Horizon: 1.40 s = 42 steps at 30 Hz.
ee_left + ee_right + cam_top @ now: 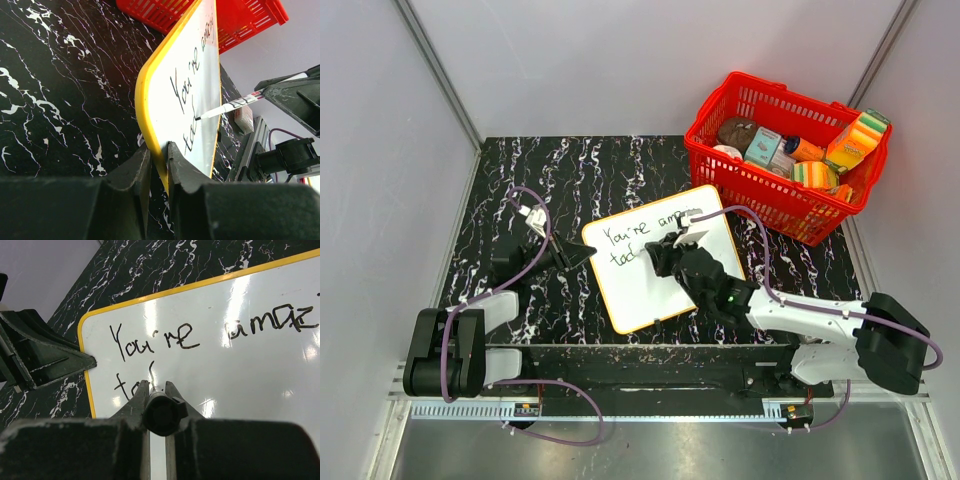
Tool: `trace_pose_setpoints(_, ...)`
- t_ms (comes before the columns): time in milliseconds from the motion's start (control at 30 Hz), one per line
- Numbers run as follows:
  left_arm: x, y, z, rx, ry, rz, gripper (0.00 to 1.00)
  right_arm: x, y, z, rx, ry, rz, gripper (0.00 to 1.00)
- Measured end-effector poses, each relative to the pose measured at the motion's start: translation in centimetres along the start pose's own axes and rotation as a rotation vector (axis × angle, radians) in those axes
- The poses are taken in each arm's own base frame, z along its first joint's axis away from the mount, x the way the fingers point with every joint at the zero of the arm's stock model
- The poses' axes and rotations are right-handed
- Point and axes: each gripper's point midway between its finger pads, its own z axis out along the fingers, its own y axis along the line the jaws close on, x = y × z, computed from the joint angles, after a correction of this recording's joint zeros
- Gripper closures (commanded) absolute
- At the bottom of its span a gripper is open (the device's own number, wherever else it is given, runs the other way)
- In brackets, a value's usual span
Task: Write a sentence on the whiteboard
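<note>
Your left gripper, nearly closed, pinches the whiteboard by its 9 o'clock rim at the centre of the table. Your right gripper, fully closed, holds a marker with its tip on the board. The top line reads "You're amaz…"; the second line, "tod", appears barely begun.

Robot laboratory test cell.
Enclosure of plain white panel walls around a black marble-patterned tabletop with aluminium mounting rail.

Whiteboard: yellow rim, held up off the table, skewed; black handwriting begins "You're".
</note>
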Motion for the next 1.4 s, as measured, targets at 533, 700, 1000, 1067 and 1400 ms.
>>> trace_pose_setpoints(533,0.0,0.0,0.0,0.000,0.000,0.000,1.00,0.3,-0.4,-0.5,0.006,0.013,0.009,1.00)
trace_pose_setpoints(700,0.0,0.0,0.0,0.001,0.000,0.001,1.00,0.3,-0.8,-0.9,0.010,0.014,0.005,1.00)
trace_pose_setpoints(1000,0.0,0.0,0.0,0.001,0.000,0.001,1.00,-1.4,-1.1,-1.9,-0.003,-0.034,-0.001,1.00)
trace_pose_setpoints(1067,0.0,0.0,0.0,0.001,0.000,0.001,1.00,-1.4,-1.4,-1.8,0.006,-0.035,-0.005,1.00)
trace_pose_setpoints(1400,0.0,0.0,0.0,0.001,0.000,0.001,1.00,-1.5,-2.3,-1.0,0.035,-0.033,-0.012,1.00)
